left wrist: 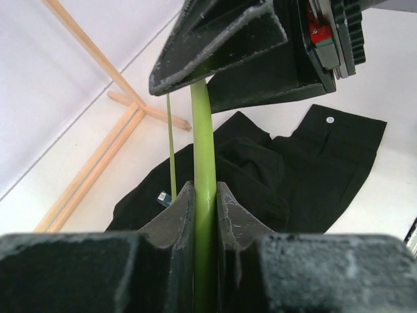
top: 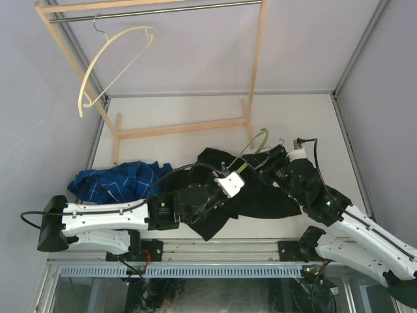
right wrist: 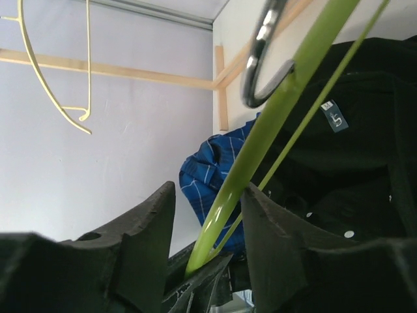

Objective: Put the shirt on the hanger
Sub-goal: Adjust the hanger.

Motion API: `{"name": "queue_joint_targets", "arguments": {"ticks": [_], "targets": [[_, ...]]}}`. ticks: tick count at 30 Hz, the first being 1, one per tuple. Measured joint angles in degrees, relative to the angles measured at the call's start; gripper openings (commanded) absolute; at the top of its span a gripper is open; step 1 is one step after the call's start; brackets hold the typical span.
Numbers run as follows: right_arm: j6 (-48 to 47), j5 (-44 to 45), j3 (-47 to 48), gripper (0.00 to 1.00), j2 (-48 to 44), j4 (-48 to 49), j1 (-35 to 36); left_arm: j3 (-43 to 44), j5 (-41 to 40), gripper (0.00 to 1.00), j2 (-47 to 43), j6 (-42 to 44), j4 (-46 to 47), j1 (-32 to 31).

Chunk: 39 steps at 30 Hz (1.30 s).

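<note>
The black shirt [top: 260,195] lies crumpled on the table between the two arms; it also shows in the left wrist view [left wrist: 293,169] and in the right wrist view [right wrist: 365,182]. The lime-green hanger [top: 251,149] is held above it, its silver hook [right wrist: 264,59] toward the right arm. My left gripper [top: 220,175] is shut on the hanger's bar [left wrist: 203,130]. My right gripper [top: 260,163] is open around the same bar [right wrist: 273,124], which leans on one finger, a gap at the other. The shirt's collar label [right wrist: 335,116] shows.
A blue plaid shirt [top: 120,181] lies bunched at the left of the table. A wooden clothes rack [top: 182,127] stands behind, with a cream hanger [top: 111,59] on its metal rail. Grey walls close in left and right.
</note>
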Motion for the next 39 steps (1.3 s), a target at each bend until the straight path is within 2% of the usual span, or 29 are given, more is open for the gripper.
{"name": "queue_joint_targets", "arguments": {"ticks": [2,4,6,7,8,14,17,23,29,31,32,35,39], "targets": [[0.07,-0.57,-0.02,0.33,0.15,-0.22,-0.13,0.02,-0.59,0.0,-0.04,0.66,0.13,-0.31],[0.13,-1.03,-0.07,0.18,0.28,-0.35,-0.48,0.02,-1.01,0.0,-0.13,1.14,0.31,-0.42],[0.24,-1.31,-0.44,0.08,0.26,-0.42,-0.79,0.02,-1.16,0.01,-0.31,1.51,0.39,-0.46],[0.98,-1.51,-0.66,0.02,0.22,-0.28,-0.83,0.02,-1.22,0.04,-0.39,1.46,0.22,-0.48],[1.16,-1.68,-0.72,0.0,0.17,-0.24,-0.94,0.11,-1.22,0.09,-0.42,1.46,-0.2,-0.5],[2.84,-1.9,-0.76,0.0,-0.92,-0.33,-1.53,1.29,-0.09,0.52,-0.42,0.48,-3.28,-0.61],[2.03,-1.81,-0.85,0.0,-1.05,-0.92,-1.75,1.6,0.68,0.67,-1.18,-0.44,-4.28,-0.94],[-1.14,-1.4,-1.14,0.0,-1.75,-1.75,-2.25,1.6,2.84,0.74,-4.33,-2.97,-6.25,-0.94],[-10.47,-3.21,-1.14,0.0,-5.25,-4.52,-6.45,1.6,5.03,0.77,-8.63,-6.27,-9.07,0.33],[-14.16,-5.81,-1.14,0.0,-5.97,-5.2,-9.09,1.6,6.78,0.8,-9.97,-7.8,-10.6,2.75],[-16.06,-7.69,-1.14,0.0,-6.25,-5.62,-10.49,1.6,7.56,0.86,-10.71,-8.37,-11.5,4.33],[-20.96,-13.51,-1.14,0.0,-6.78,-6.45,-14.23,1.57,8.31,0.94,-13.53,-9.16,-13.33,7.48],[-26.67,-23.58,-0.81,0.0,-6.73,-7.61,-18.88,1.51,8.13,0.95,-18.47,-8.59,-13.49,8.2]]}}
